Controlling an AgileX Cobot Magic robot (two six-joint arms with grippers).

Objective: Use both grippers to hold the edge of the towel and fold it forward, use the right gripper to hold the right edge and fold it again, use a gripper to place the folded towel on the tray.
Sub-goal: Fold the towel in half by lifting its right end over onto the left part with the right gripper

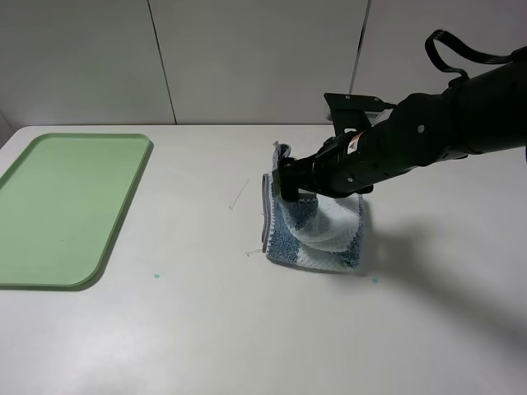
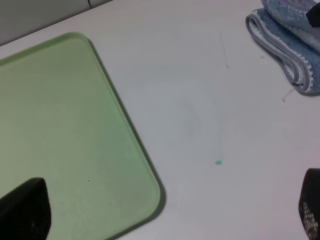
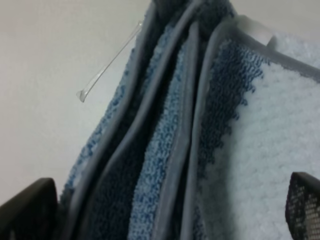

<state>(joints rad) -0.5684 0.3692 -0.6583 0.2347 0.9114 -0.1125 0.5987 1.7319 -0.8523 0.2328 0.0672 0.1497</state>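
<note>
Towel [image 1: 329,234] [image 2: 290,45] [image 3: 175,150] lies folded into a thick blue-and-white stack on the white table [image 1: 206,329], right of the middle in the high view and well apart from the tray [image 1: 66,206] [image 2: 60,125]. The pale-green tray sits flat at the table's left side with nothing on it.

The right gripper [image 1: 290,191] [image 3: 170,210] reaches in from the right and is down at the stack's far-left corner. Its wrist view shows the two black fingertips [image 3: 27,212] spread wide at either side, with several layers of the cloth and their grey hem [image 3: 192,125] running between them (whether the pads touch the cloth cannot be told). The hemmed edges stack one beside another on the left side of the pile, and the top layer is mostly white waffle weave.

The left gripper [image 2: 167,210] does not appear in the high view. In its own wrist view its fingertips [image 2: 25,210] stand far apart with nothing between them, above the tray's near corner and the bare table beside it.

A thin clear plastic strand [image 1: 240,194] [image 3: 107,62] lies on the table just left of the towel, and a small teal speck [image 1: 156,276] [image 2: 218,162] marks the surface between the tray and the towel.
</note>
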